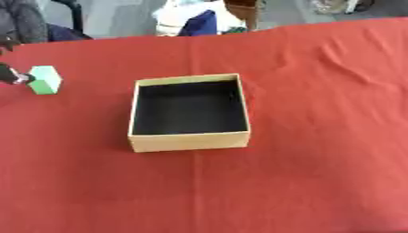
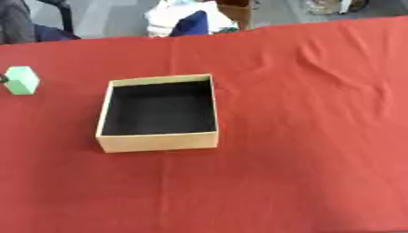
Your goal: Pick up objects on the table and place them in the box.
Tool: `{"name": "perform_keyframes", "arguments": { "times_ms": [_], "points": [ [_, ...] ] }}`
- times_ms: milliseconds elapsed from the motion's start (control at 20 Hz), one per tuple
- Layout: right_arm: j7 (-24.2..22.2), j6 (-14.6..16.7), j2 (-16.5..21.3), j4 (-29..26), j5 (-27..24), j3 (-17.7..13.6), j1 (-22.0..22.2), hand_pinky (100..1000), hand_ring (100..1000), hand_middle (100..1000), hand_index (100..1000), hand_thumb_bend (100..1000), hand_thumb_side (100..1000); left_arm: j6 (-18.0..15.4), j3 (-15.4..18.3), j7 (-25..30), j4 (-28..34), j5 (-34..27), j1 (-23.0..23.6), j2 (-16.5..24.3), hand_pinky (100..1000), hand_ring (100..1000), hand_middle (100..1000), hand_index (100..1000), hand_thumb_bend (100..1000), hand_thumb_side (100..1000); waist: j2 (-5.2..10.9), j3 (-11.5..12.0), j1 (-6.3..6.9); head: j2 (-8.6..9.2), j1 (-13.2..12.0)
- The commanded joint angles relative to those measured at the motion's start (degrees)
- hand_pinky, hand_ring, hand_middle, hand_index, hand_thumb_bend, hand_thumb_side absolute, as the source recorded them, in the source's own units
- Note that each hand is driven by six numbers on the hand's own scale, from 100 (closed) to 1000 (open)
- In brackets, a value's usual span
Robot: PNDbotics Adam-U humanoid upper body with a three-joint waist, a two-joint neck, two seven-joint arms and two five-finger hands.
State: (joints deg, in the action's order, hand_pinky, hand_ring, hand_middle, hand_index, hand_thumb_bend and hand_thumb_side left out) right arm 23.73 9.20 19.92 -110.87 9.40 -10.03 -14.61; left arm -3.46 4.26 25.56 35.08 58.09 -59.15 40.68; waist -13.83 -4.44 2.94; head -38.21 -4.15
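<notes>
Looking through the left eye view, you have the left hand (image 1: 9,75) just entering at the left edge, its dark tip touching the green block (image 1: 45,79). Only that tip shows, so you cannot tell whether the fingers pinch the block or merely rest against it. The block sits to the left of the box (image 1: 190,142), well apart from it, on the red cloth (image 1: 318,136). The box stands open and looks empty, dark inside, likely centred so either arm can reach it.

In the right eye view, the block lies at the far left edge, with only a sliver of the hand beside it. Your right hand shows in neither view.
</notes>
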Motion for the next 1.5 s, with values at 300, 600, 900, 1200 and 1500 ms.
{"name": "perform_keyframes", "arguments": {
  "times_ms": [300, 600, 900, 1200, 1500],
  "points": [
    [0.18, 0.08, 0.59, -0.86, -0.57, -0.32, -0.78, 641, 750, 828, 927, 100, 530, -1.09, -0.44, -0.48, 1.84, 2.26, 0.03, 1.11, 913, 894, 859, 953, 447, 100, 0.55, -0.42, -0.11, 1.44, -0.90],
    [0.13, 0.14, 0.44, -0.87, -0.66, -0.31, -0.89, 641, 750, 827, 927, 100, 530, -1.72, -0.36, -2.10, 2.03, 2.56, 0.77, 0.93, 910, 898, 873, 949, 424, 100, 0.31, -0.76, -0.06, 1.44, -0.92],
    [0.14, 0.17, 0.34, -0.87, -0.80, -0.29, -1.05, 641, 751, 827, 927, 100, 530, -1.83, -0.38, -3.70, 1.94, 2.77, 1.18, 0.75, 905, 892, 869, 946, 397, 100, -0.20, -0.78, -0.05, 1.49, -1.01],
    [0.22, 0.16, 0.18, -0.87, -1.07, -0.28, -1.19, 640, 751, 826, 926, 100, 530, -1.60, -0.41, -5.35, 1.65, 2.93, 1.71, 0.25, 899, 884, 854, 939, 365, 100, -0.91, -1.19, -0.20, 1.61, -1.23],
    [0.21, 0.18, 0.03, -0.90, -1.25, -0.27, -1.38, 640, 751, 826, 926, 100, 530, -1.26, -0.48, -5.97, 1.15, 3.59, 1.86, -0.36, 896, 873, 833, 937, 360, 100, -1.42, -1.33, -0.31, 2.04, -2.75]
  ]
}}
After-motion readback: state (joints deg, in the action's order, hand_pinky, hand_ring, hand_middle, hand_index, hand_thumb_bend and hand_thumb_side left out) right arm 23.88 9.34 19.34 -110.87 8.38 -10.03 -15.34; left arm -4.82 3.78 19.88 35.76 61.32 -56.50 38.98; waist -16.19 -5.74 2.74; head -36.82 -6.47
